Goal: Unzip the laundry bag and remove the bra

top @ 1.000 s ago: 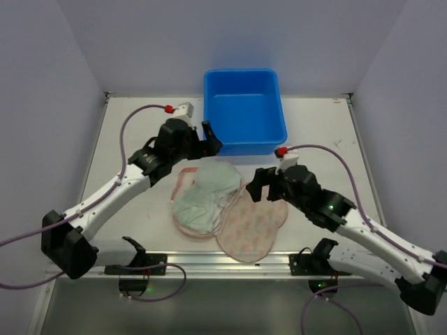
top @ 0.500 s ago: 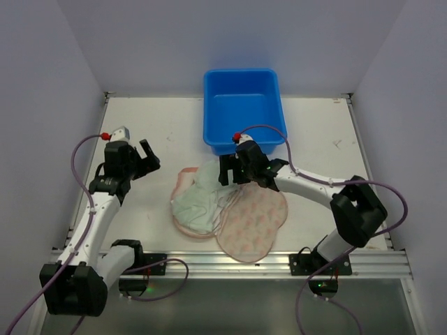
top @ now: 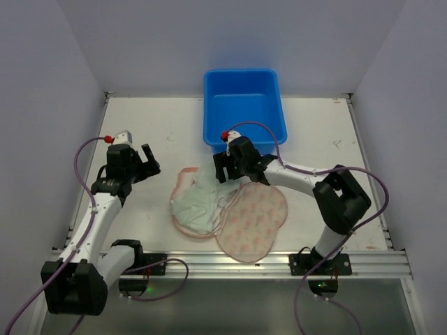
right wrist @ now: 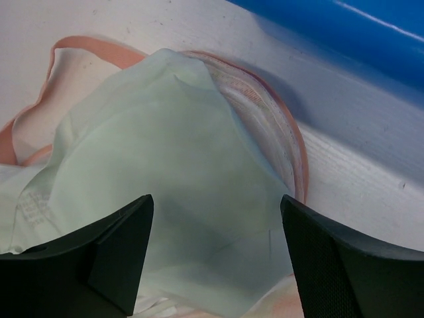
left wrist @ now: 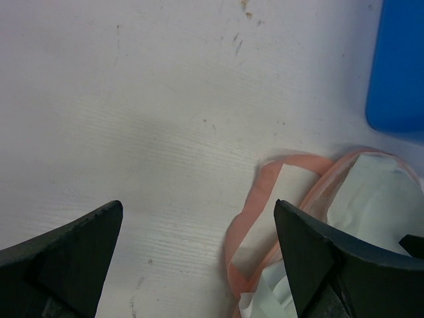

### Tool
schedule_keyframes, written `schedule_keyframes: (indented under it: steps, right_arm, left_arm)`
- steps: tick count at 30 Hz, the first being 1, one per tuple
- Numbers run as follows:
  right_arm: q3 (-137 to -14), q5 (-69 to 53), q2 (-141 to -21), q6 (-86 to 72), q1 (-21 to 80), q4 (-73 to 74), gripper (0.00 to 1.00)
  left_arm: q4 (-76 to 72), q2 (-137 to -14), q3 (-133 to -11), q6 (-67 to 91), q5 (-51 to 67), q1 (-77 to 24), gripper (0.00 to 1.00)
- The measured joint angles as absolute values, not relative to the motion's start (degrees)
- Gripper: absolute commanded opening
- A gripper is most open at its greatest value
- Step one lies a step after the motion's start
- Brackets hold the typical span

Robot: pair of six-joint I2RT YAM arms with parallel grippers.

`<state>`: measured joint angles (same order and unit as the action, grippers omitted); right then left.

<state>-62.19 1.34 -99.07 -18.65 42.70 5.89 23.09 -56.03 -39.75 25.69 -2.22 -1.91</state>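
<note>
The laundry bag (top: 253, 218) lies unzipped and spread open on the table, printed half at the right. The bra (top: 201, 200), pale and soft, lies on the bag's left half inside the pink edging (top: 180, 179). My right gripper (top: 223, 170) is open and hovers just over the bra's far cup; in the right wrist view the bra (right wrist: 159, 159) fills the space between its fingers (right wrist: 112, 255), and its gripper (right wrist: 217, 205) holds nothing. My left gripper (top: 149, 160) is open and empty, left of the bag; its wrist view shows the pink edging (left wrist: 255, 205) between the gripper's (left wrist: 199, 218) fingers.
A blue plastic tub (top: 244, 109) stands just behind the bag, close behind the right gripper; its wall shows in the right wrist view (right wrist: 344, 30) and the left wrist view (left wrist: 397, 66). Side walls enclose the white table (top: 140, 125).
The left arm drew back from near the tub to the left of the bag. The right arm swung from the bag's right side to over the bra's far cup.
</note>
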Motion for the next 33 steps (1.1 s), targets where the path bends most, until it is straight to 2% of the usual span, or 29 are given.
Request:
schedule_keyframes:
  steps: [3,6,9,10,12,13,17,22,33]
  right_arm:
    - [-63.37,0.73,-100.73,-16.62,42.7,5.58,0.76]
    - [-64.75,0.47,-102.69,-15.0,42.7,5.52,0.68]
    - [-65.08,0.16,-103.79,-13.78,42.7,5.52,0.54]
    - [-65.08,0.01,-103.98,-13.45,42.7,5.54,0.45]
    - [-65.08,-0.23,-104.22,-12.86,42.7,5.56,0.36]
    - [-65.08,-0.54,-104.25,-12.53,42.7,5.56,0.25]
    - [-65.06,-1.19,-104.2,-11.46,42.68,5.52,0.01]
    - [-63.33,-1.3,-101.82,-10.68,42.68,5.1,0.0]
    - [-60.69,-3.22,-87.64,-9.3,42.7,3.6,0.0]
  left_arm:
    - [22.96,-56.23,-39.75,25.69,-2.22,-1.89,1.0]
    - [22.7,-56.6,-39.75,25.67,-2.15,-1.83,1.0]
    - [22.5,-57.12,-39.75,25.67,-1.85,-1.5,1.0]
    - [22.33,-57.3,-39.75,25.67,-1.72,-1.39,1.0]
    - [22.02,-57.52,-39.75,25.67,-1.5,-1.15,1.0]
    - [21.89,-57.56,-39.75,25.67,-1.41,-1.1,1.0]
    - [21.82,-57.76,-39.75,25.67,-0.97,-0.69,1.0]
    - [21.71,-58.0,-39.75,25.67,0.21,-0.49,1.0]
    - [20.67,-58.41,-39.72,25.69,1.93,0.73,1.0]
